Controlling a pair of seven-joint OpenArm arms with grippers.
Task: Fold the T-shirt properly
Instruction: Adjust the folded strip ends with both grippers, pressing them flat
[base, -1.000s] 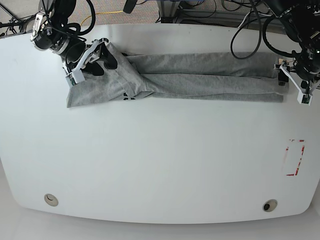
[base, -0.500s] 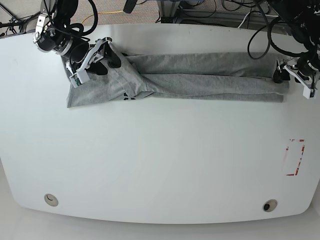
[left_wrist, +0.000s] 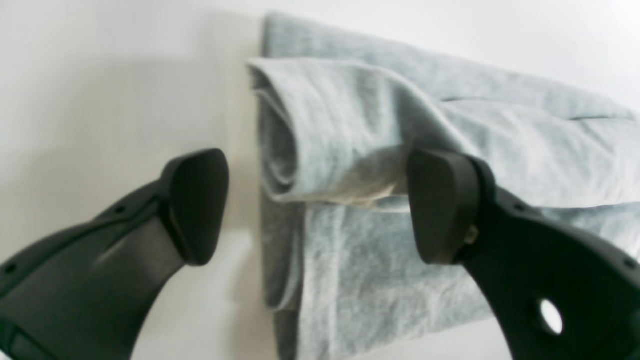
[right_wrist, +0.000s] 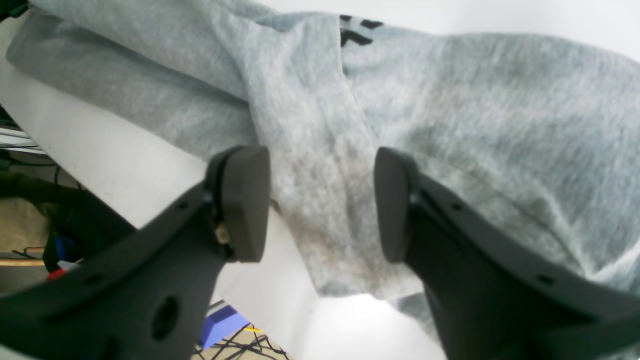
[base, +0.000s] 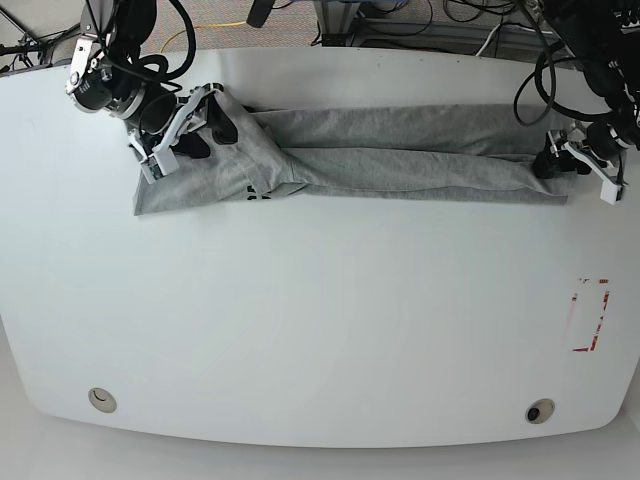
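Closing the left gripper (left_wrist: 317, 205) squarely over the rolled hem between its wide-spread fingers (left_wrist: 195, 205) should gather every layer. The T-shirt (base: 400, 155) lies in a long band across the table (base: 320, 330). The right gripper (right_wrist: 320, 205) stands half-spread astride a raised fold; whether it pinches cloth I cannot tell.

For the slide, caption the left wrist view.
Open left gripper straddling the folded end of the grey T-shirt on the white table.

Grey T-shirt (base: 400, 155) in a long band across white table (base: 320, 320)
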